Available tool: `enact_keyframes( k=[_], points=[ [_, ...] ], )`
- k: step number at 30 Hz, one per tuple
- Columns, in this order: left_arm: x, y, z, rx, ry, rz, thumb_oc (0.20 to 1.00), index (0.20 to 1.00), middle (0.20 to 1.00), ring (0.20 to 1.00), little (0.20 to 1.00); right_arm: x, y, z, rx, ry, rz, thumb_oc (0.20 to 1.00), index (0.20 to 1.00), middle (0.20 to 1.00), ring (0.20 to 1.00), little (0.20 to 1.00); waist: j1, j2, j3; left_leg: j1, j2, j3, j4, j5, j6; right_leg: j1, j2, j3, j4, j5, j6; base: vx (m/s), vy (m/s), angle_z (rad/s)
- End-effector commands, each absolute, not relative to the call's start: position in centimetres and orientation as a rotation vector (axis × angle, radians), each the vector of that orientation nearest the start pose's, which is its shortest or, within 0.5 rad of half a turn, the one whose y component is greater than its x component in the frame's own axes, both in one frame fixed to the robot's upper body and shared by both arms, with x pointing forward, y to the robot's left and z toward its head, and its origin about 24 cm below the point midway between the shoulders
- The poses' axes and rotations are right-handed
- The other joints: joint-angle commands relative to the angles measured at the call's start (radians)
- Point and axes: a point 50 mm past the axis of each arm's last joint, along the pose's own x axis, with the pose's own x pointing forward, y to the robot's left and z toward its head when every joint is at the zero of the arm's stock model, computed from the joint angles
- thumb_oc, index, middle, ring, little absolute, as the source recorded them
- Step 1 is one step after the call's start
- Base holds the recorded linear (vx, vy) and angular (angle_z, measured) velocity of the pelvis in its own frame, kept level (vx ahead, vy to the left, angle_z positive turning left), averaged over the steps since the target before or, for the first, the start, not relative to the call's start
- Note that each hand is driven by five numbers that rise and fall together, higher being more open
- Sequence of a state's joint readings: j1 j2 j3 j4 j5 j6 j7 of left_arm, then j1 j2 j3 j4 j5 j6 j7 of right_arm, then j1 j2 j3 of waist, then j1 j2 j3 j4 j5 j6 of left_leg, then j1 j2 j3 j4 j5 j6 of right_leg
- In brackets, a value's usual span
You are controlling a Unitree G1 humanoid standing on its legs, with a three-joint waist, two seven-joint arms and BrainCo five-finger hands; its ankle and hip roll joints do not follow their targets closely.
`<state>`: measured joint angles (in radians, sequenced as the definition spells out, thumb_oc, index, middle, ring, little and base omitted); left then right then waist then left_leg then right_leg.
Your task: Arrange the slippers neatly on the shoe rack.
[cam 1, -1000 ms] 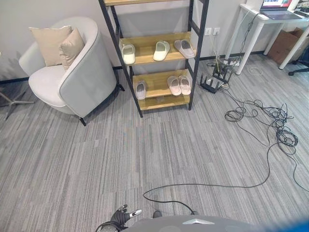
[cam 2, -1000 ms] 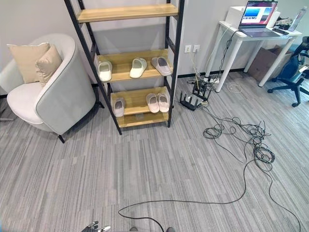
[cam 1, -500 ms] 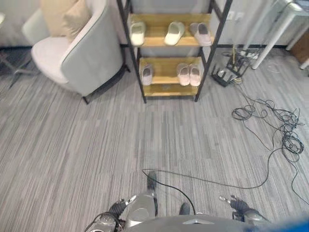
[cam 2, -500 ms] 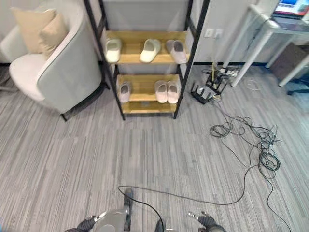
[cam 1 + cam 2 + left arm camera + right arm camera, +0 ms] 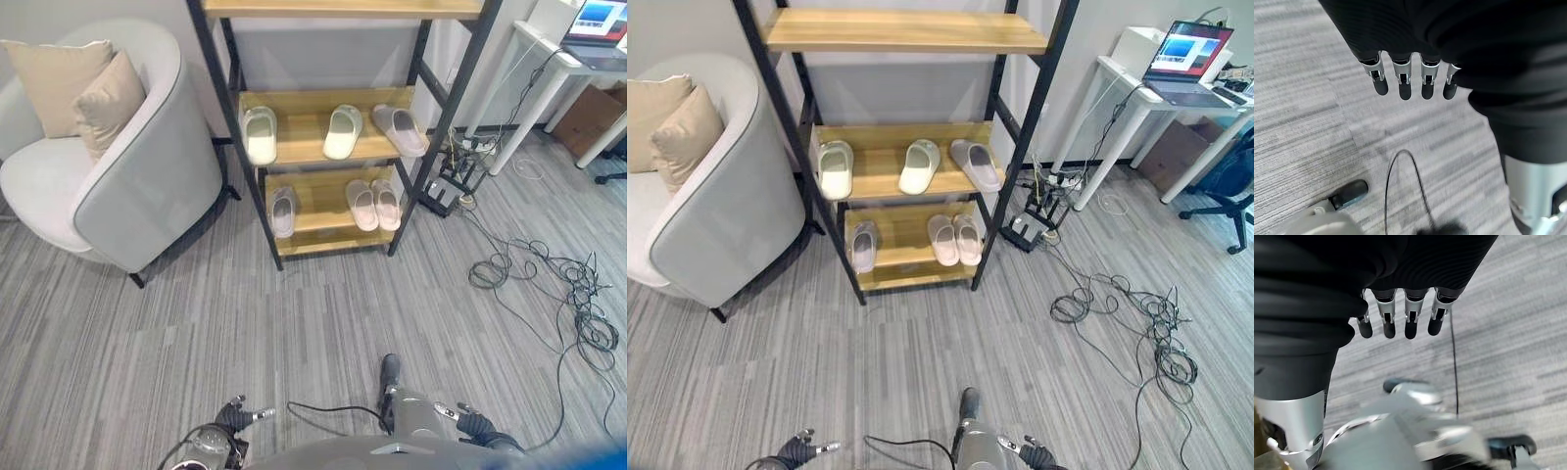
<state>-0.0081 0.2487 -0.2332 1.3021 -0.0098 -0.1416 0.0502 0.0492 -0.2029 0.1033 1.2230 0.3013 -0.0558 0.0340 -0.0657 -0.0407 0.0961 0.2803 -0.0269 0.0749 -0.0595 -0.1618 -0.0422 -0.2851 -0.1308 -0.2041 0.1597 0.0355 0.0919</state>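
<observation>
The shoe rack [image 5: 438, 147] has a black frame and wooden shelves and stands against the wall ahead. Its middle shelf carries a pale green slipper [image 5: 260, 134], a cream slipper [image 5: 343, 130] and a grey slipper [image 5: 399, 129], spaced apart, the grey one angled. On the lower shelf, a single grey slipper [image 5: 283, 211] lies left of a pink pair [image 5: 371, 204] set side by side. My left hand [image 5: 235, 416] and right hand [image 5: 470, 423] hang at my sides, far from the rack. Both have straight fingers [image 5: 1400, 81] [image 5: 1396, 318] and hold nothing.
A grey armchair [image 5: 147, 186] with two beige cushions stands left of the rack. To the right are a white desk [image 5: 549, 54] with a laptop [image 5: 600, 20], a router [image 5: 443, 191], and tangled cables [image 5: 549, 284] on the carpet. An office chair [image 5: 1229, 166] stands at the far right.
The camera has shifted and the rack now appears closer and lower in view. The slippers lie where they were. Both hands stay low with nothing in them.
</observation>
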Motion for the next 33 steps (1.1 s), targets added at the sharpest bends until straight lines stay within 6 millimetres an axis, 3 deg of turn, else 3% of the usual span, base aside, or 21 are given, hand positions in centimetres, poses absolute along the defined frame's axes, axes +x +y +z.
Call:
enact_keyframes(
  k=[1, 3, 4, 6, 7, 8, 11, 12, 13, 15, 17, 20, 24, 26, 29, 32, 33],
  points=[
    [9.3, 23.4, -16.0, 0.363, 1.134, 0.015, 1.000, 1.000, 1.000, 1.000, 1.000, 7.8, -23.9, -16.1, -0.014, 1.172, -0.220, 1.000, 1.000, 1.000, 1.000, 1.000, 0.014, -0.001, -0.002, -0.151, 0.056, -0.065, 0.109, -0.004, 0.024, 0.188, -0.016, 0.007, -0.083, -0.002, 0.039, 0.23, -0.304, 0.67],
    [9.1, 22.8, -16.1, 0.358, 1.138, -0.003, 1.000, 1.000, 1.000, 1.000, 1.000, 8.4, -24.0, -15.9, -0.020, 1.148, -0.212, 1.000, 1.000, 1.000, 1.000, 1.000, 0.015, 0.000, -0.009, -0.174, 0.084, -0.073, 0.161, 0.009, -0.004, 0.208, 0.009, -0.012, -0.086, -0.037, 0.013, 0.15, -0.276, 0.27],
    [9.7, 22.6, -16.0, 0.375, 1.121, -0.026, 1.000, 1.000, 1.000, 1.000, 1.000, 9.7, -24.1, -15.6, -0.041, 1.107, -0.196, 1.000, 1.000, 1.000, 1.000, 1.000, 0.026, -0.009, -0.001, -0.229, 0.118, -0.060, 0.271, 0.081, -0.045, 0.233, 0.026, -0.034, -0.091, -0.059, -0.013, 0.13, -0.300, -0.02],
    [10.2, 22.6, -15.9, 0.383, 1.106, -0.032, 1.000, 1.000, 1.000, 1.000, 1.000, 10.2, -24.2, -15.4, -0.048, 1.088, -0.194, 1.000, 1.000, 1.000, 1.000, 1.000, 0.029, -0.018, 0.007, -0.267, 0.133, -0.051, 0.343, 0.106, -0.049, 0.244, 0.030, -0.047, -0.093, -0.063, -0.026, 0.06, -0.222, 0.15],
    [11.1, 22.7, -15.6, 0.389, 1.075, -0.026, 1.000, 1.000, 1.000, 1.000, 1.000, 11.2, -24.4, -15.0, -0.068, 1.058, -0.183, 1.000, 1.000, 1.000, 1.000, 1.000, 0.053, -0.045, 0.032, -0.327, 0.163, -0.016, 0.469, 0.132, -0.035, 0.281, 0.038, -0.068, -0.105, -0.077, -0.049, 0.10, -0.232, 0.16],
    [11.1, 22.5, -15.7, 0.353, 1.078, -0.005, 1.000, 1.000, 1.000, 1.000, 1.000, 11.5, -24.0, -15.0, -0.097, 1.054, -0.152, 1.000, 1.000, 1.000, 1.000, 1.000, 0.067, -0.053, 0.035, -0.353, 0.183, 0.031, 0.452, 0.118, -0.023, 0.307, 0.043, -0.085, -0.121, -0.094, -0.049, 0.10, -0.230, 0.34],
    [10.7, 22.4, -15.8, 0.309, 1.093, 0.024, 1.000, 1.000, 1.000, 1.000, 1.000, 11.8, -23.9, -14.9, -0.119, 1.046, -0.134, 1.000, 1.000, 1.000, 1.000, 1.000, 0.081, -0.060, 0.029, -0.359, 0.197, 0.072, 0.352, 0.093, -0.020, 0.333, 0.037, -0.106, -0.144, -0.102, -0.038, 0.15, 0.007, 0.32],
    [10.5, 22.3, -15.9, 0.301, 1.101, 0.032, 1.000, 1.000, 1.000, 1.000, 1.000, 12.3, -23.7, -14.8, -0.127, 1.031, -0.124, 1.000, 1.000, 1.000, 1.000, 1.000, 0.095, -0.056, 0.028, -0.365, 0.218, 0.094, 0.213, 0.152, -0.042, 0.360, 0.040, -0.127, -0.156, -0.111, -0.025, 0.26, 0.151, -0.07],
    [10.9, 22.5, -15.8, 0.319, 1.090, 0.033, 1.000, 1.000, 1.000, 1.000, 1.000, 12.8, -23.2, -14.8, -0.137, 1.019, -0.103, 1.000, 1.000, 1.000, 1.000, 1.000, 0.115, -0.052, 0.028, -0.398, 0.234, 0.065, 0.123, 0.227, -0.063, 0.372, 0.052, -0.132, -0.157, -0.124, -0.019, 0.21, 0.138, 0.09],
    [11.2, 22.5, -15.7, 0.319, 1.079, 0.035, 1.000, 1.000, 1.000, 1.000, 1.000, 12.9, -23.0, -14.8, -0.136, 1.014, -0.094, 1.000, 1.000, 1.000, 1.000, 1.000, 0.119, -0.053, 0.029, -0.408, 0.233, 0.038, 0.107, 0.237, -0.068, 0.377, 0.054, -0.131, -0.156, -0.130, -0.017, 0.14, 0.122, 0.21],
    [10.7, 22.7, -15.8, 0.320, 1.101, 0.043, 1.000, 1.000, 1.000, 1.000, 1.000, 12.6, -21.9, -15.0, -0.163, 1.021, -0.037, 1.000, 1.000, 1.000, 1.000, 1.000, 0.132, -0.055, 0.008, -0.369, 0.197, -0.018, 0.068, 0.218, -0.061, 0.400, 0.049, -0.121, -0.149, -0.134, -0.010, 0.27, 0.291, -0.30],
    [10.8, 23.0, -15.7, 0.337, 1.102, 0.037, 1.000, 1.000, 1.000, 1.000, 1.000, 12.8, -21.1, -15.1, -0.182, 1.015, 0.005, 1.000, 1.000, 1.000, 1.000, 1.000, 0.137, -0.066, -0.006, -0.346, 0.176, -0.021, 0.062, 0.202, -0.048, 0.405, 0.028, -0.111, -0.142, -0.129, 0.004, 0.17, 0.255, -0.11],
    [10.4, 23.9, -15.6, 0.400, 1.121, 0.029, 1.000, 1.000, 1.000, 1.000, 1.000, 12.9, -20.2, -15.3, -0.219, 1.026, 0.053, 1.000, 1.000, 1.000, 1.000, 1.000, 0.133, -0.080, -0.032, -0.315, 0.120, 0.011, 0.068, 0.145, -0.007, 0.408, -0.029, -0.092, -0.125, -0.099, 0.048, 0.17, 0.308, 0.07],
    [10.5, 24.0, -15.5, 0.435, 1.103, 0.012, 1.000, 1.000, 1.000, 1.000, 1.000, 14.0, -20.3, -14.8, -0.260, 0.989, 0.060, 1.000, 1.000, 1.000, 1.000, 1.000, 0.125, -0.064, -0.026, -0.328, 0.084, 0.026, 0.093, 0.114, 0.021, 0.381, -0.068, -0.074, -0.090, -0.079, 0.069, 0.09, 0.357, -0.21],
    [10.2, 24.1, -15.6, 0.464, 1.112, 0.015, 1.000, 1.000, 1.000, 1.000, 1.000, 15.5, -20.0, -14.1, -0.254, 0.930, 0.064, 1.000, 1.000, 1.000, 1.000, 1.000, 0.096, -0.026, 0.010, -0.320, 0.049, 0.040, 0.096, 0.096, 0.055, 0.267, -0.133, -0.063, 0.093, 0.032, 0.099, 0.04, 0.287, -0.26],
    [9.5, 24.1, -15.8, 0.478, 1.132, -0.006, 1.000, 1.000, 1.000, 1.000, 1.000, 16.0, -19.6, -13.8, -0.240, 0.898, 0.075, 1.000, 1.000, 1.000, 1.000, 1.000, 0.080, 0.011, 0.016, -0.283, 0.051, 0.042, 0.056, 0.088, 0.042, 0.229, -0.168, -0.094, -0.051, 0.040, 0.091, 0.08, 0.034, 0.00],
    [9.6, 24.3, -15.7, 0.485, 1.131, -0.006, 1.000, 1.000, 1.000, 1.000, 1.000, 16.6, -19.6, -13.5, -0.244, 0.879, 0.082, 1.000, 1.000, 1.000, 1.000, 1.000, 0.070, 0.013, 0.023, -0.283, 0.050, 0.035, 0.060, 0.087, 0.041, 0.220, -0.165, -0.065, -0.083, 0.039, 0.090, 0.06, -0.059, -0.09]
  ],
)
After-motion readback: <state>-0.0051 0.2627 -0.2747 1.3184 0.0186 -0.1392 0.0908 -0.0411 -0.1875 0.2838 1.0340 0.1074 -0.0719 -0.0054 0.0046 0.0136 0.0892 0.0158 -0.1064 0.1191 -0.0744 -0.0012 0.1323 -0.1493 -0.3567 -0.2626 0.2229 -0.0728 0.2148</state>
